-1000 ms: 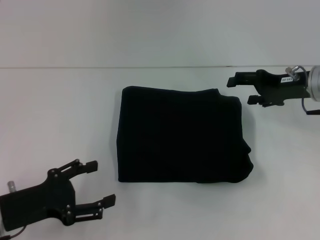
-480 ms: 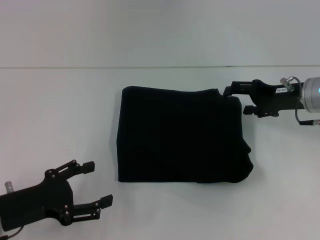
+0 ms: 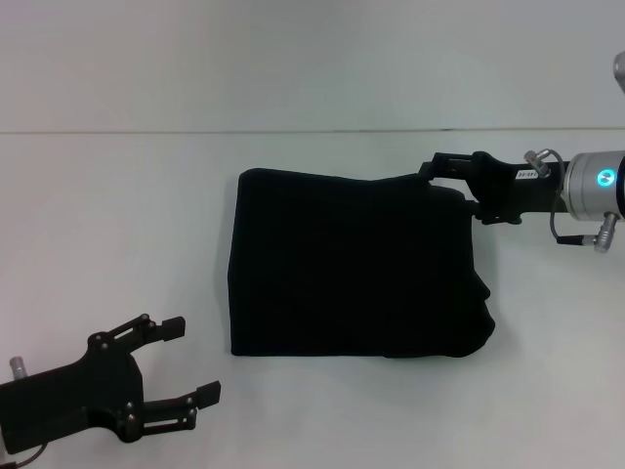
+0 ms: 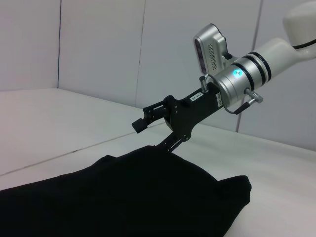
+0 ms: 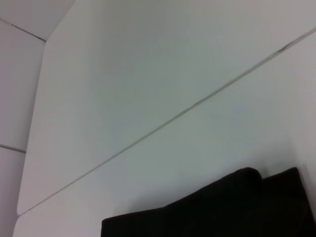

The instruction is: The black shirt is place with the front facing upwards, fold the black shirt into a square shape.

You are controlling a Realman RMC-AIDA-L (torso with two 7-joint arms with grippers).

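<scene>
Nearest the robot, the left gripper (image 3: pixel 191 359) hangs low at the near left corner of the white table (image 3: pixel 107 225), its two fingers spread apart with nothing between them, well apart from the cloth; its arm is cut off by the picture's edge.

The black shirt (image 3: pixel 352 266) lies in the middle of the table, already folded into a thick, nearly square block. Its left and near edges run straight, while the right edge bulges and rounds off at the near right corner, and a small step breaks the far edge toward the right. No lettering or label shows anywhere; the folds and layers melt into flat black in the head view. The left wrist view shows the cloth (image 4: pixel 123 197) as a low dark mound with a raised corner.

At the far right corner of the fabric sits the right gripper (image 3: pixel 451 182), fingers apart, the lower one down at the edge of the cloth and probably touching it, the upper one clear above. The right wrist view shows only table, the wall and the far edge of the shirt (image 5: pixel 222 210), none of its own fingers.
</scene>
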